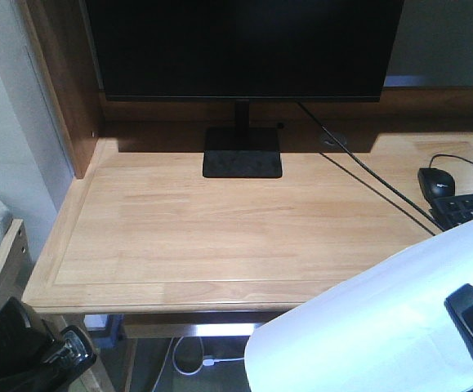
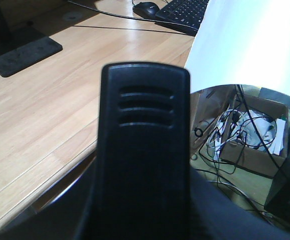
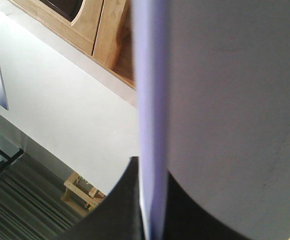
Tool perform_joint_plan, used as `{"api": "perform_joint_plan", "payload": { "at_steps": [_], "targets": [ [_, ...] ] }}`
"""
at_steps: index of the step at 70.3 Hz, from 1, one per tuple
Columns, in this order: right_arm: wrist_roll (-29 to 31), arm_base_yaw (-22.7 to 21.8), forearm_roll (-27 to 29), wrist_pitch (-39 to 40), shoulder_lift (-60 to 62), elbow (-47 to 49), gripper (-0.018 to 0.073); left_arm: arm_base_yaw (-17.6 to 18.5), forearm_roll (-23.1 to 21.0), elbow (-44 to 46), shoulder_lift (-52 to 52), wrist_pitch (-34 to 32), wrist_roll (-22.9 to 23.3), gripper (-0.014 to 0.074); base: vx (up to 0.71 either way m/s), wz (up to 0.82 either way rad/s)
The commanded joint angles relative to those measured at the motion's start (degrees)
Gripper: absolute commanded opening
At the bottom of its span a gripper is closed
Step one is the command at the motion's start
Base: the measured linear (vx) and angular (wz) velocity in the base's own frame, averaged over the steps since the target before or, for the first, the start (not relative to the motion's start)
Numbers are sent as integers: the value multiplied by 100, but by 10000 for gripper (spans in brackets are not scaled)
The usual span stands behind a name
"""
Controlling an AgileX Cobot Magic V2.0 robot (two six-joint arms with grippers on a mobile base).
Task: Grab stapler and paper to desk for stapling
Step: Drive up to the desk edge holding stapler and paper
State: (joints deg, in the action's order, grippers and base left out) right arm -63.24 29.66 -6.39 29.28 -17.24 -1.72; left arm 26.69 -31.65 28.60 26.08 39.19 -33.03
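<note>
Box (image 2: pixel 247 161) of cables (image 2: pixel 228 120), seemingly, below paper (image 2: pixel 250 40)

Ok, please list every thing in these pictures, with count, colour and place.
desk: one, light wood, fills front view
monitor: one, black, desk's back
mouse: one, black, desk's right side
keyboard: one, black, beside the mouse
cable: one, black, across the desk
box: one, brown, on the floor
paper: white, count unclear, off the desk's front right
stapler: one, black, off the desk's front left
left gripper: black, shut on the stapler
right gripper: black, shut on the paper
</note>
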Motion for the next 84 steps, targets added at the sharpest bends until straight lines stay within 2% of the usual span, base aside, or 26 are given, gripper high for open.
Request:
{"api": "perform_joint_plan", "payload": {
  "at_steps": [1,84],
  "targets": [
    [81,15,-43,444,-47,-8,-6,13,-242,180,22,-506,7,-6,7,3],
    [81,15,-43,444,-47,-8,-6,13,-242,180,22,-630,7,-6,1,1]
  ]
}}
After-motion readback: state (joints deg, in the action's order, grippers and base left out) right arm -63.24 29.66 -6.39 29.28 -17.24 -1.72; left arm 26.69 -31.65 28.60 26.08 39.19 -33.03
